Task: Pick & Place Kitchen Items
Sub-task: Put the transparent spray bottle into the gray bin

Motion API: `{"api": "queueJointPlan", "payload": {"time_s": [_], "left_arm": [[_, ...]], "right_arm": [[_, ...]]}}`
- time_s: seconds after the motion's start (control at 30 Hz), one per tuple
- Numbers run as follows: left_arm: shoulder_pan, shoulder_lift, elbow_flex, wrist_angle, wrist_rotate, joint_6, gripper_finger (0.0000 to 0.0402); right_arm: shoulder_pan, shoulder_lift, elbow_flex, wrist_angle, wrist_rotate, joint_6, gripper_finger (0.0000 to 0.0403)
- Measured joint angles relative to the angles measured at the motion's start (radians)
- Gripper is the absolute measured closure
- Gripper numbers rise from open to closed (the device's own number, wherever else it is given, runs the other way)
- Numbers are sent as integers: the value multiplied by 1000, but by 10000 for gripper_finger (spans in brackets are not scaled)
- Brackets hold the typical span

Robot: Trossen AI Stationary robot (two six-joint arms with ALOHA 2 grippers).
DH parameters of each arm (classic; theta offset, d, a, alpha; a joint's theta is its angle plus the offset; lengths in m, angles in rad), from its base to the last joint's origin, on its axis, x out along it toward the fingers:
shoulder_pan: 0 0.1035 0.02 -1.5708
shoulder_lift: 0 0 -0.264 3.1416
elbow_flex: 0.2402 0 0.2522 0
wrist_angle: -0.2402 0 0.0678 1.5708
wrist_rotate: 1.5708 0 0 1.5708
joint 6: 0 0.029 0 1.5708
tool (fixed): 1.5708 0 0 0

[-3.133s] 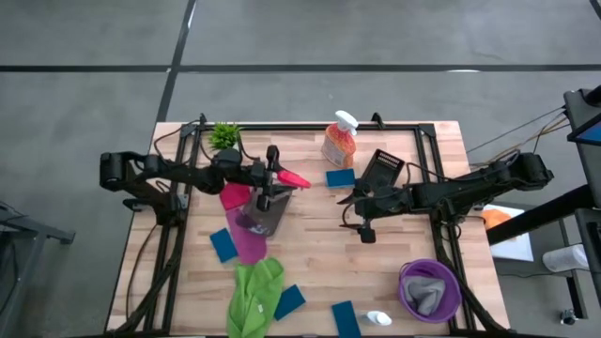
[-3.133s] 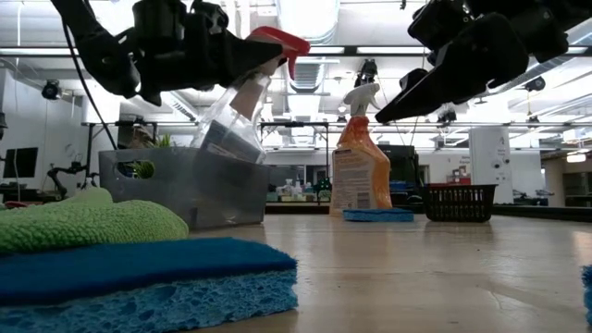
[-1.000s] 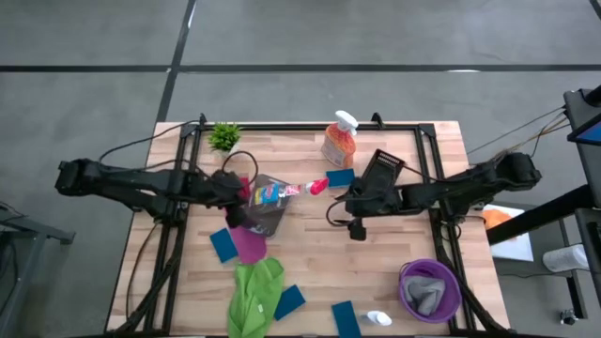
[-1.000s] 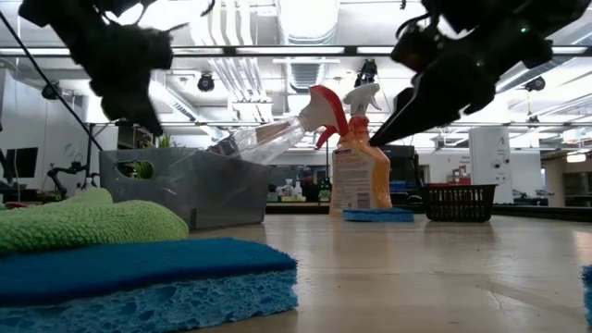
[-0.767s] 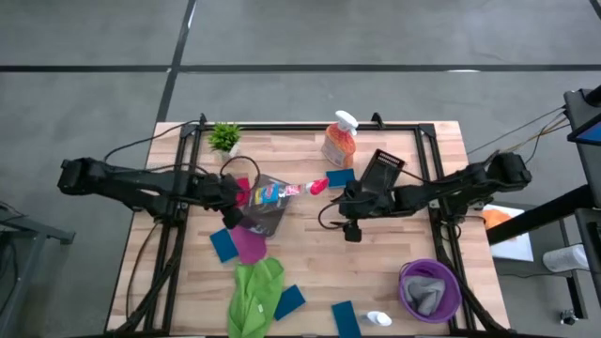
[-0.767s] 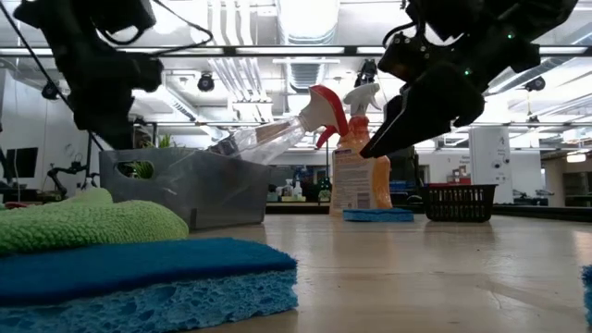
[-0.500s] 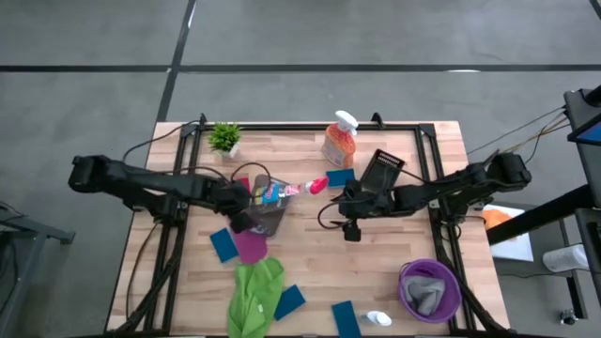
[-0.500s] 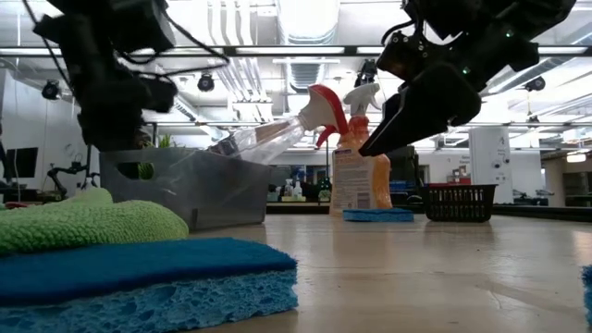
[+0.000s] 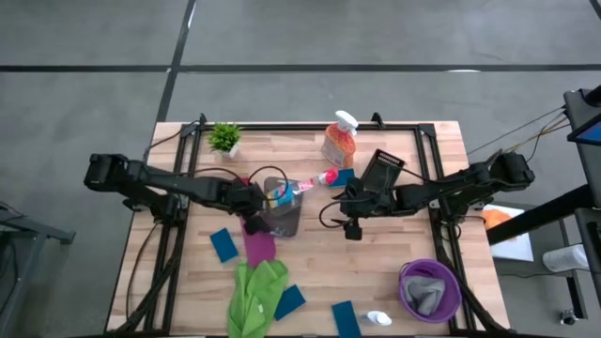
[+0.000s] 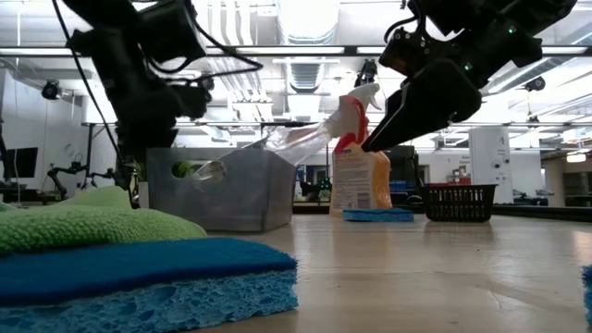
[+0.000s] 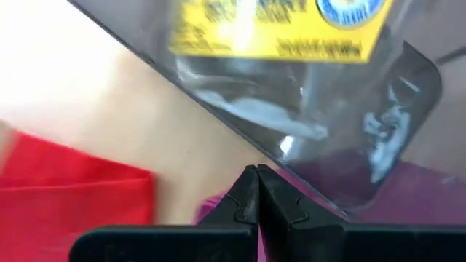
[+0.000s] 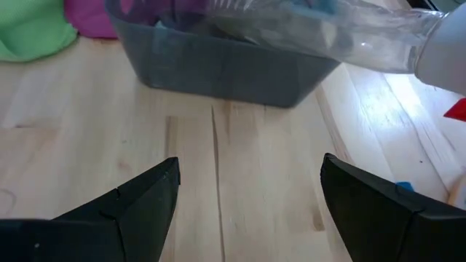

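The clear spray bottle [image 9: 299, 185] with red trigger lies slanted in the grey bin [image 9: 282, 218], its head over the rim. The left gripper [image 9: 252, 208], fingers together, touches the bin. The right gripper [image 9: 344, 201] is wide, holding nothing

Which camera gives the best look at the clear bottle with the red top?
The low view: the clear bottle leans from the grey bin, seen in large part. High view shows it small; the wrist views show only parts.
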Motion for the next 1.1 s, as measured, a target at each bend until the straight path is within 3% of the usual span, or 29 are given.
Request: {"api": "queueJointPlan", "payload": {"time_s": [0.2,0.33,0.43,0.63,0.73,0.93,1.1], "left_arm": [[-12,-115,61,-87,-246,27,401],[-19,-162,73,111,-298,155,400],[-19,-147,67,305,-299,262,382],[-13,-64,74,526,-299,352,283],[-13,0,87,601,-299,374,224],[-13,173,202,596,-322,382,123],[-12,307,379,461,-410,375,82]], "right_arm": [[0,0,0,0,1,2,78],[16,0,-7,60,2,-16,78],[38,0,-46,229,-16,-60,78],[58,-41,-224,751,-176,-107,78],[57,-129,-327,892,-188,-131,78],[58,-372,-454,879,-134,-130,78],[59,-534,-480,729,-106,-124,78]]}}
